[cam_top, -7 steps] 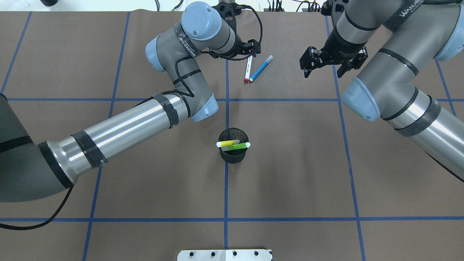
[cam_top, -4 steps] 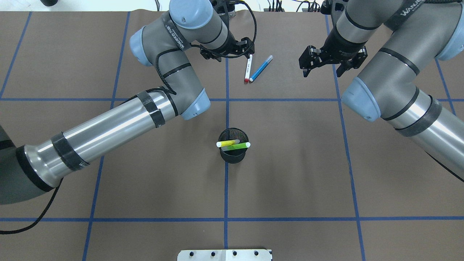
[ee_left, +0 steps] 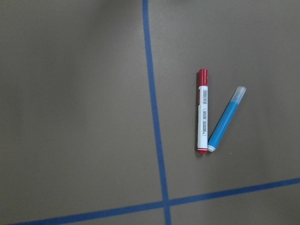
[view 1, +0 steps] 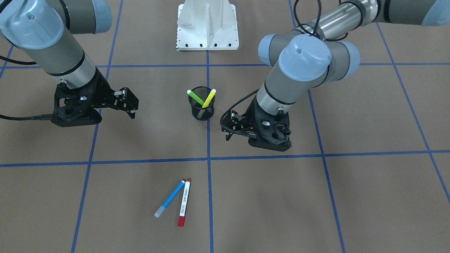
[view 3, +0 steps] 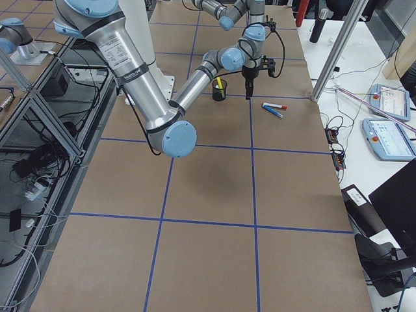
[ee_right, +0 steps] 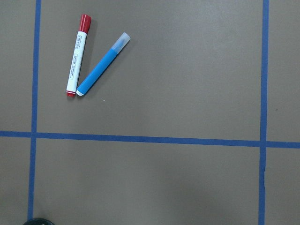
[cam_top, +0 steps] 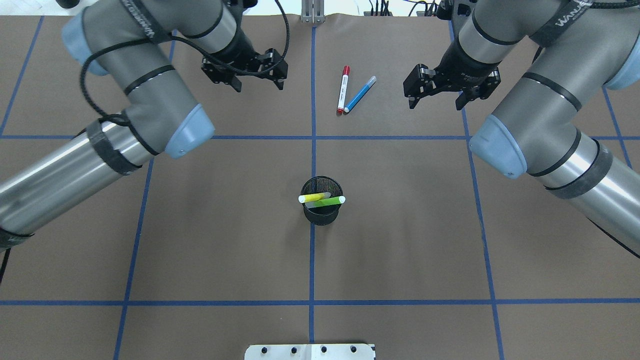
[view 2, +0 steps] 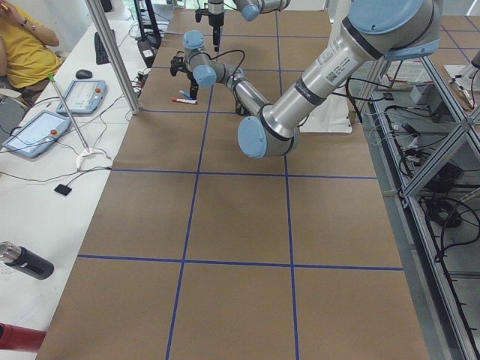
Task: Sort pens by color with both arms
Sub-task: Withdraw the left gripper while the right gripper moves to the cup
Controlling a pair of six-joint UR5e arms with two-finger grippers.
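Left tool [cam_top: 258, 82] is seen spread, with nothing between its fingers, above the table [cam_top: 400, 240] on the far side from the robot's base. Right tool [cam_top: 435, 102] is likewise spread and empty, at about the same depth.

Between the two tools, flat on the table, the white-barrelled pen with red ends [cam_top: 343, 90] and the blue pen [cam_top: 360, 94] are laid in a narrow V. Their ends nearer the robot lie just beside each other, and whether they touch cannot be told. A printed label runs along the white barrel, but its text is too small to be read.

Green pen [cam_top: 330, 201] and yellow pen [cam_top: 315, 197] are stood crossed in the black mesh cup [cam_top: 321, 216] on the centre blue tape line [cam_top: 311, 260].

White lettering beginning "WANJ" is printed on the right arm [cam_top: 567, 12]; the rest is cut off.
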